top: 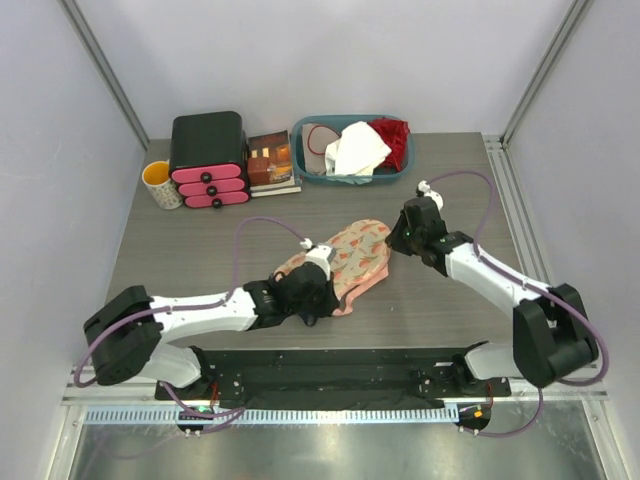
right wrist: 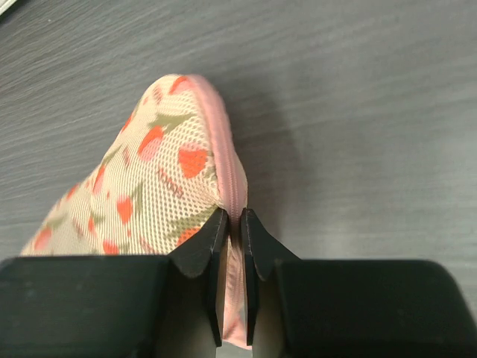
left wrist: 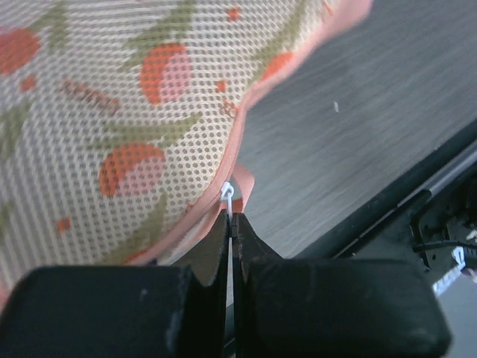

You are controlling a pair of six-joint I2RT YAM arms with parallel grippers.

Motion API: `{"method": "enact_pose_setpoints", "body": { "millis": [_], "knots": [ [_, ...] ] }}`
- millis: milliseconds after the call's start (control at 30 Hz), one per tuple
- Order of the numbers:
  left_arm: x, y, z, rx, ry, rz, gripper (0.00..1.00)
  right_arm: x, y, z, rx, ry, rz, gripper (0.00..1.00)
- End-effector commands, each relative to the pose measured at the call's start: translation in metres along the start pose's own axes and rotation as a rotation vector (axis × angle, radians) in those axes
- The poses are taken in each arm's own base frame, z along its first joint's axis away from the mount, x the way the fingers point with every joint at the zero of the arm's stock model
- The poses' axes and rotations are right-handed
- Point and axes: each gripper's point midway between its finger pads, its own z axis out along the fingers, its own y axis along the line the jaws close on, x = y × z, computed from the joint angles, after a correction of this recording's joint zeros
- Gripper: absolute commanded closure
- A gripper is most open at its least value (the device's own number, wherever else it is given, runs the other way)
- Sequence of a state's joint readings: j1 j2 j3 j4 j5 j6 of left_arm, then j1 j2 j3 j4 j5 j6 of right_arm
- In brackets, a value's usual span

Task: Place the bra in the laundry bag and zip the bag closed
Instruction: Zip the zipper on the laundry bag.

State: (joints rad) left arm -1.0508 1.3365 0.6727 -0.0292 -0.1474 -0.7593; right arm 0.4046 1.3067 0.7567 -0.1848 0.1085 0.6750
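**Desk:** What's in front of you?

**Operator:** A grey wood-grain table (top: 450, 300) with pale walls on three sides. My left gripper (left wrist: 229, 215) is pinched fully shut, and the small white zipper pull (left wrist: 227, 195) sits right at its tips, at the near end of the laundry bag (top: 355, 250). My right gripper (right wrist: 233, 216) is drawn narrow around the pink zipper trim (right wrist: 232, 179) at the bag's far end, though the bite looks light to me.

**Desk:** And the bra?

**Operator:** I can see part of it just below my left gripper. The floral mesh lies domed in the middle of the table and a dark navy piece pokes out at the near end, so I judge it's not fully inside. The zip looks closed along the stretches I can see. The seam under my left arm is hidden.

**Desk:** What worries you?

**Operator:** Two things. If the right pinch slips off that thin trim, the bag loses its anchor. Any tug on the pull would then drag the whole pouch across the table rather than run the slider. The pull is also tiny, so it could pop out of my left fingers (left wrist: 216, 246) and leave a gap in the zip. Beyond that, the teal basket (top: 299, 150) at the back is well apart and out of the way.
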Motion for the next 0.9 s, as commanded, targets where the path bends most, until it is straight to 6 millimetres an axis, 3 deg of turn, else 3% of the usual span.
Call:
{"method": "enact_pose_setpoints", "body": {
  "millis": [0,100,200,233,333,400,433,467,500,533,567,633,667,733,800,867],
  "knots": [
    [-0.01,-0.069,0.009,0.184,-0.015,0.03,1.0,-0.043,0.007,0.014,0.011,-0.04,-0.089,0.84],
    [-0.002,-0.076,0.02,0.187,0.013,0.025,1.0,-0.053,0.009,0.025,0.018,-0.032,-0.106,0.8],
    [-0.006,-0.08,0.026,0.178,0.011,0.028,1.0,-0.049,0.019,0.024,-0.029,0.011,-0.116,0.65],
    [-0.007,-0.079,0.03,0.165,0.01,0.032,1.0,-0.046,0.019,0.022,-0.028,0.022,-0.121,0.54],
    [-0.016,-0.089,0.036,0.166,0.007,0.063,1.0,-0.03,0.007,0.009,0.014,0.078,-0.134,0.46],
    [-0.028,-0.102,0.034,0.196,-0.007,0.084,0.92,-0.012,-0.008,0.0,0.05,0.11,-0.144,0.43],
    [-0.03,-0.105,0.032,0.207,-0.008,0.087,0.85,-0.01,-0.004,-0.011,0.035,0.092,-0.154,0.41],
    [-0.035,-0.109,0.027,0.222,-0.021,0.087,0.66,-0.004,-0.008,-0.017,0.044,0.098,-0.157,0.4],
    [-0.038,-0.111,0.022,0.231,-0.031,0.095,0.57,0.009,-0.014,-0.021,0.046,0.12,-0.158,0.39],
    [-0.037,-0.107,0.018,0.225,-0.031,0.099,0.5,0.012,-0.008,-0.033,0.008,0.113,-0.149,0.39],
    [-0.046,-0.106,0.007,0.217,-0.061,0.095,0.35,0.028,-0.013,-0.035,-0.004,0.145,-0.146,0.38],
    [-0.037,-0.09,-0.003,0.175,-0.036,0.119,0.32,0.042,-0.001,-0.05,-0.103,0.175,-0.122,0.37],
    [-0.047,-0.086,-0.017,0.164,-0.074,0.115,0.32,0.054,0.0,-0.051,-0.129,0.192,-0.102,0.37],
    [-0.035,-0.06,-0.028,0.085,-0.047,0.14,0.29,0.073,0.012,-0.057,-0.228,0.25,-0.088,0.33],
    [-0.039,-0.046,-0.046,0.043,-0.067,0.161,0.28,0.086,0.016,-0.054,-0.292,0.266,-0.058,0.29],
    [-0.023,-0.025,-0.053,-0.001,-0.017,0.197,0.28,0.095,0.023,-0.048,-0.36,0.282,-0.042,0.27]
  ]
}}
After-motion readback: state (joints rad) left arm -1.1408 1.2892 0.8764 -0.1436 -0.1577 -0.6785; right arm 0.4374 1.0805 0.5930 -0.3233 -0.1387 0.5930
